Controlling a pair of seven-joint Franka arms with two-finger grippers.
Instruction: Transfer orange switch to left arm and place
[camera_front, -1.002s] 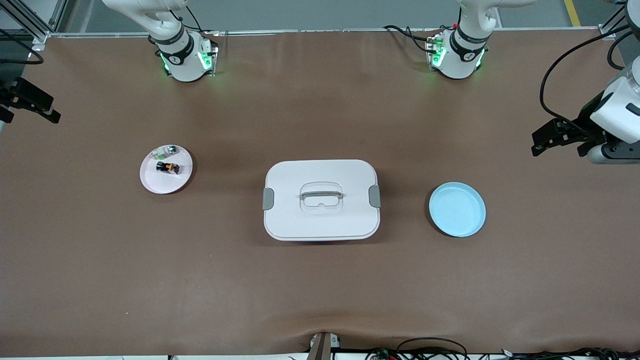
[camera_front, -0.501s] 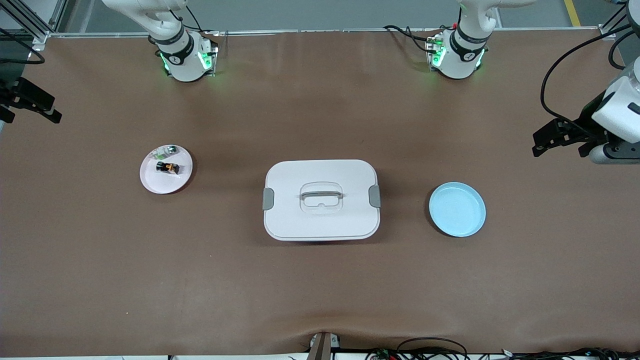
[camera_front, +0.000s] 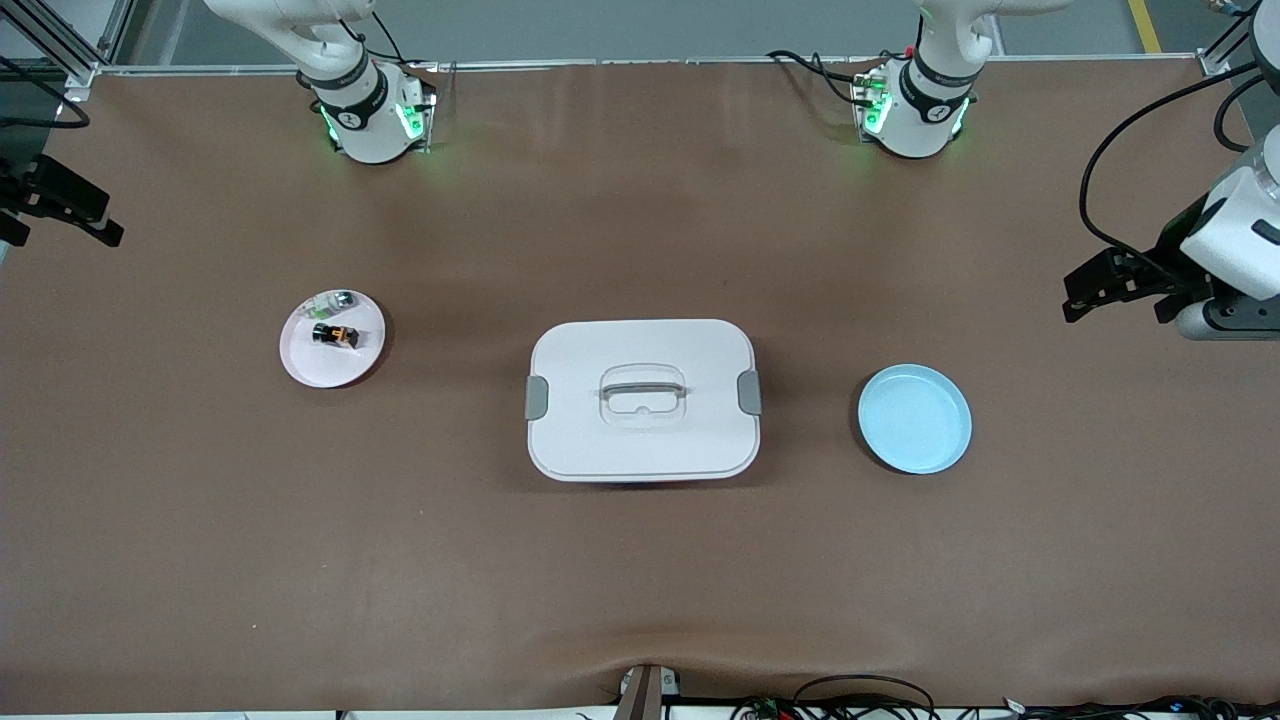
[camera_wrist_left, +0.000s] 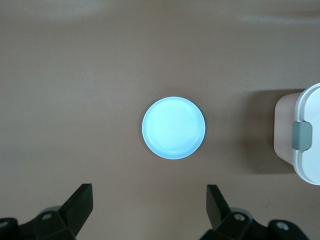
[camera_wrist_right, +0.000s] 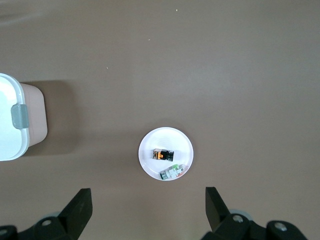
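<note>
Front view shows nothing done yet: the switch (camera_front: 335, 335) lies on the white plate (camera_front: 305, 365) toward the right arm's end, apart from the box (camera_front: 642, 440). Right gripper (camera_wrist_right: 147, 215) and left gripper (camera_wrist_left: 150, 212) hover wide and empty; pickup, handover and placement remain.

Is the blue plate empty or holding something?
Empty: the blue plate shows only bare surface in the front and left wrist views.
</note>
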